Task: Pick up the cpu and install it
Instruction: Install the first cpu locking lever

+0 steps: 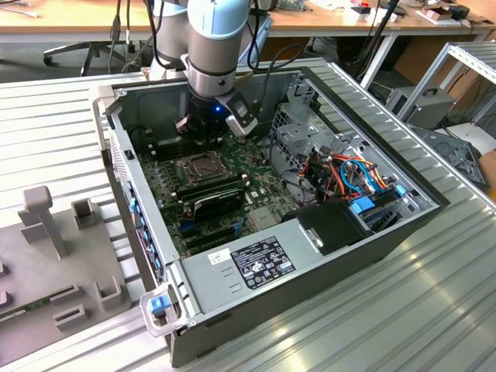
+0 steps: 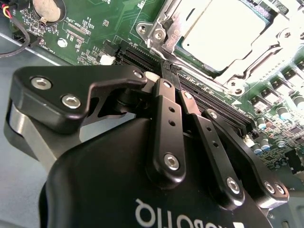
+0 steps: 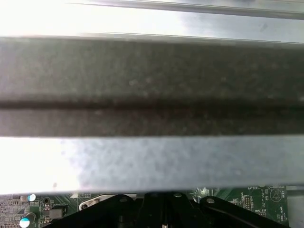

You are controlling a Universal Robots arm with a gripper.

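Note:
The cpu (image 2: 223, 33) shows a pale grey face and lies flat inside the silver metal-framed socket (image 2: 159, 31) on the green motherboard (image 2: 95, 23). In the exterior view the socket (image 1: 203, 164) sits near the far end of the board in the open computer case (image 1: 116, 155). My gripper (image 1: 203, 130) hangs just beyond the socket, close over the board. In the second wrist view its black fingers (image 2: 166, 118) run together to a point beside the socket's edge, and the gripper (image 2: 165, 76) is shut with nothing seen between them.
Long black memory slots (image 1: 211, 190) lie next to the socket. Coloured cables (image 1: 353, 174) and a drive cage (image 1: 306, 116) crowd the exterior view's right side. A labelled metal cover (image 1: 252, 267) spans the near end. A grey fixture (image 1: 54, 232) stands outside the case.

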